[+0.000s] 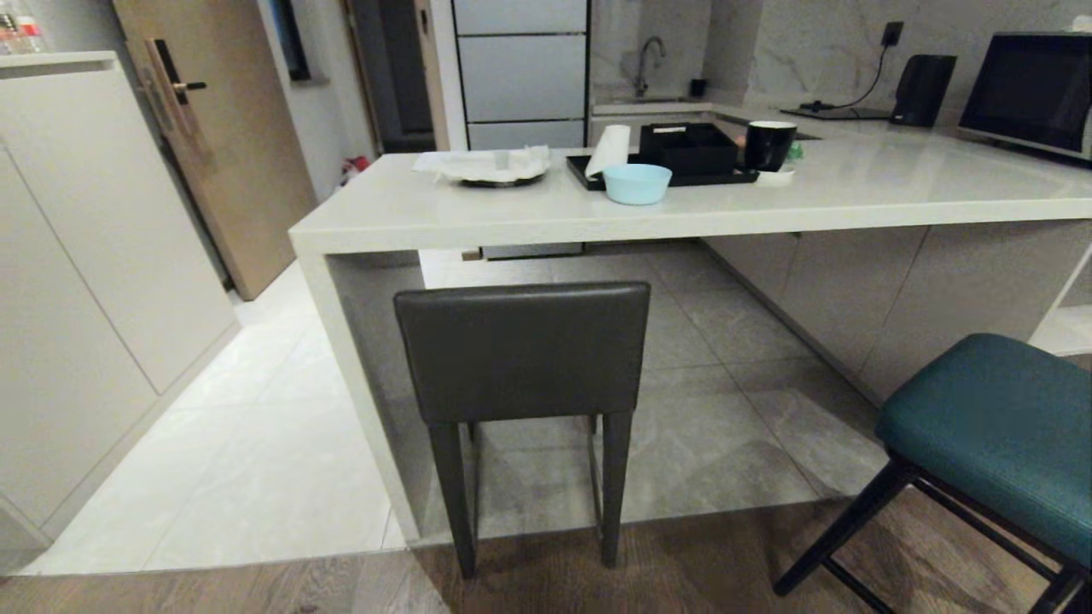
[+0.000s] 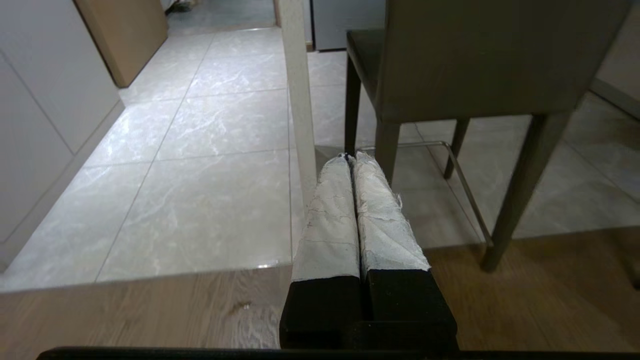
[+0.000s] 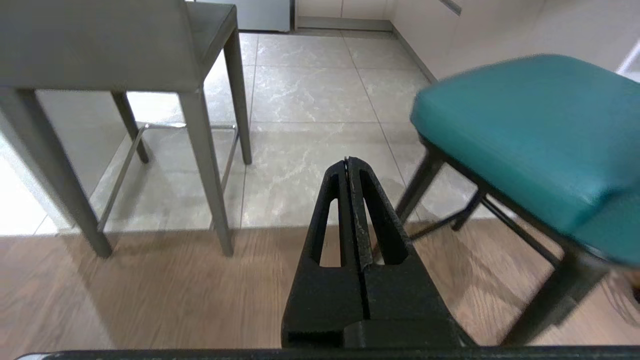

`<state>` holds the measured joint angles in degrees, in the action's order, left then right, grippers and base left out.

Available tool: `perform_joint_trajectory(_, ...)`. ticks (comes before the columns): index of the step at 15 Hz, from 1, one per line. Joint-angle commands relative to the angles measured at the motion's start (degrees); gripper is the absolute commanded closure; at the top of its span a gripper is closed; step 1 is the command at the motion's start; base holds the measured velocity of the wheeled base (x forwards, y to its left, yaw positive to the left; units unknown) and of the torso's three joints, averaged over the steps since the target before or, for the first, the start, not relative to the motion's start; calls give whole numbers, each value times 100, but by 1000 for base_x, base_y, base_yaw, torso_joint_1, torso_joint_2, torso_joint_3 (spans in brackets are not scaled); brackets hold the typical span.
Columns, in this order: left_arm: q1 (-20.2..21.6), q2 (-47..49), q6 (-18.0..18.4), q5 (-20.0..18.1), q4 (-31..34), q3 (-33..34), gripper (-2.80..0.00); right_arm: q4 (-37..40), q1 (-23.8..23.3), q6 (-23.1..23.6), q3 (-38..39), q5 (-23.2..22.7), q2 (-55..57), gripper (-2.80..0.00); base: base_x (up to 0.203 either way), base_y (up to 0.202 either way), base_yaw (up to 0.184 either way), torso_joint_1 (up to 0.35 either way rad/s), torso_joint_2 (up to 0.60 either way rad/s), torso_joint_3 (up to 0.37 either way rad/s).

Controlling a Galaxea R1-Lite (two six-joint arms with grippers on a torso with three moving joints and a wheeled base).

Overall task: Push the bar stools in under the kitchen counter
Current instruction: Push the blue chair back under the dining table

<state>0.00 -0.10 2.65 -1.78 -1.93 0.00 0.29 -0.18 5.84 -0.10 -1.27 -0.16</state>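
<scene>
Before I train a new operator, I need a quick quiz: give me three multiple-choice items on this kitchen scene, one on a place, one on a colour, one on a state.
1. Where is the grey stool?
A. at the counter's edge
B. beside the door
C. on the counter

2. What colour is the bowl?
A. red
B. light blue
C. black

3. How is the left end effector?
A. open
B. holding a stool
C. shut, empty

Answers: 1 A, its backrest stands just below the slab's edge. 2 B, pale blue beside the black tray. 3 C, the fingers meet with nothing between.
</scene>
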Motion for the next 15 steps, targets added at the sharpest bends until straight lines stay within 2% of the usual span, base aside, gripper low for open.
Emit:
perform_joint_trajectory(1, 0, 1, -1, 3, -9, 105, 0, 6, 1, 5, 1, -5, 16, 0, -198, 0, -1, 1, 6, 2)
perform_joint_trajectory(4, 0, 1, -23, 11, -9, 105, 0, 6, 1, 5, 1, 0, 13, 0, -159, 0, -5, -2, 0, 1)
perform_joint_trajectory(12, 0, 1, -54, 11, -26, 105, 0, 6, 1, 5, 1, -5, 13, 0, 0, 0, 0, 0, 0, 0)
perform_joint_trajectory(15, 0, 1, -54, 11, -26, 105, 0, 6, 1, -10, 1, -3, 7, 0, 3, -137, -1, 3, -1, 2)
